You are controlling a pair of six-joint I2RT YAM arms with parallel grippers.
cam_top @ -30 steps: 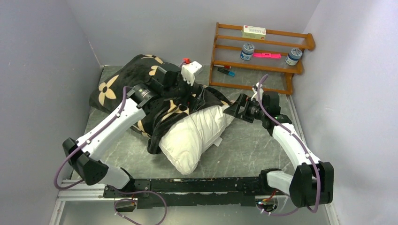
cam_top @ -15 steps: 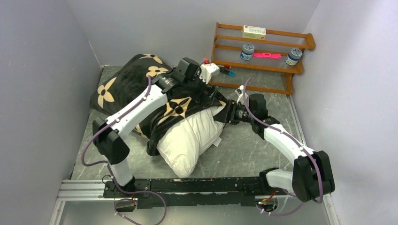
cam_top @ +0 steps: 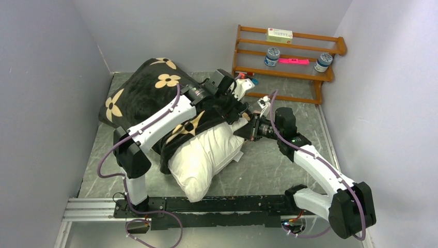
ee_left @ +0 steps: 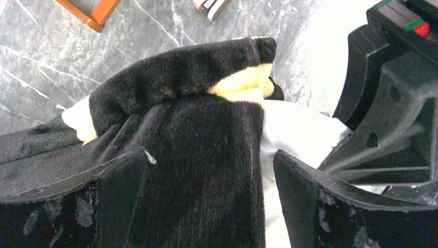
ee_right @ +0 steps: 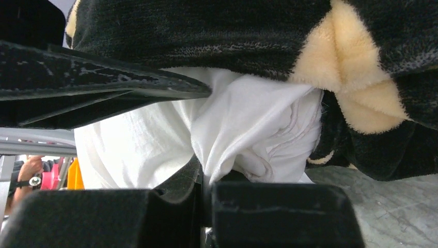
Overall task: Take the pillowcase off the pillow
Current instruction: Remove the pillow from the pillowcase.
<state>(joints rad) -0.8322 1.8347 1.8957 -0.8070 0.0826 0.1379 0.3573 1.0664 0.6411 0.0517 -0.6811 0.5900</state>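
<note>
Pillowcase: the black plush pillowcase (cam_top: 150,90) with tan flowers is seen bunched over the far part of the pillow, toward the far left corner of the table. Its open edge is rumpled across the pillow's middle.
Pillow: the white pillow (cam_top: 201,155) is laid slantwise on the table. Its near end is bared and points toward the arm bases, while its far end is covered by the pillowcase.
Left gripper: the left gripper (ee_left: 210,157) is held over the pillowcase's edge near the rack. Its fingers (ee_left: 119,191) are spread wide, with a fold of black plush lying between them. Whether the fabric is touched by them cannot be told.
Right gripper: the right gripper (ee_right: 206,178) is brought in from the right to the pillow's bared corner, just under the pillowcase's edge. Its fingers are pressed together, and a tuck of the pillow's white fabric is pinched between them.
Gap between grippers: the two are set close together, the left one just beyond the right.
Table: the table (cam_top: 268,160) is grey and marbled, and is closed in by plain walls on three sides.
Rack: a wooden rack (cam_top: 315,75) is stood at the far right. A box (cam_top: 279,35) is kept on its top shelf and two jars (cam_top: 272,56) lower down.
</note>
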